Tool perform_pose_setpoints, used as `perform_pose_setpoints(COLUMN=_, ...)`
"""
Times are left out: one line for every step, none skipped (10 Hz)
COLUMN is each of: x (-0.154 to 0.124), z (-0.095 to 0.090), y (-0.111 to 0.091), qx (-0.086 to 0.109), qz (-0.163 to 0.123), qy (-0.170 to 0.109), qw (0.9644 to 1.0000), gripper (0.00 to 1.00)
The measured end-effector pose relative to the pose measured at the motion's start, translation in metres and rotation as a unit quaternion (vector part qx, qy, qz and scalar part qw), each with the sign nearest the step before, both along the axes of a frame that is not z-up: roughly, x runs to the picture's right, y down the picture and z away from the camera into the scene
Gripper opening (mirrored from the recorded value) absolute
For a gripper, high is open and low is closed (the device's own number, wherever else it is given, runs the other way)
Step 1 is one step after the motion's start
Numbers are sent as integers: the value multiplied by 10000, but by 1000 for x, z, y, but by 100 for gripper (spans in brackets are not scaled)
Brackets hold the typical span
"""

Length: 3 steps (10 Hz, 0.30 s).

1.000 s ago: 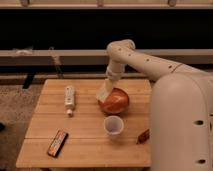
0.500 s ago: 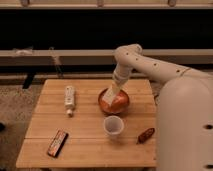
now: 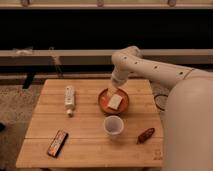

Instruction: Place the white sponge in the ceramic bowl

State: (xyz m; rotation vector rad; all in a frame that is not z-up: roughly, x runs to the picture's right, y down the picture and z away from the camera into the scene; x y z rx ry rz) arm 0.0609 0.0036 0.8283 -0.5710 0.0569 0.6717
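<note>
The main risk was the white sponge [image 3: 115, 102] snagging on the jaws as the arm lifted, which could drag it back over the rim of the ceramic bowl [image 3: 103, 101] (a soft block clings easily). The jaws [image 3: 112, 92] hung at the bowl's far-left edge, and whether they were spread could not be told. The sponge lay in the bowl, just near-right of them, on the tabletop [image 3: 85, 135].

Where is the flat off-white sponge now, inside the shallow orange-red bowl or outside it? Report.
Inside: the flat off-white sponge lies within the shallow orange-red bowl, with the gripper just above it.
</note>
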Motion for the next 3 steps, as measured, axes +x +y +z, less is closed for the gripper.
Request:
perform_pose_setpoints(x=-3, z=-4, y=-2, qx=136, qz=-79, qy=-12, qw=9999, gripper=80)
perform_pose_setpoints(x=-2, z=-3, y=-3, qx=148, qz=-91, qy=5, qw=9998, gripper=80)
perform_pose_setpoints(x=-1, z=-3, y=-3, qx=149, qz=-89, qy=11, qw=9998, gripper=80)
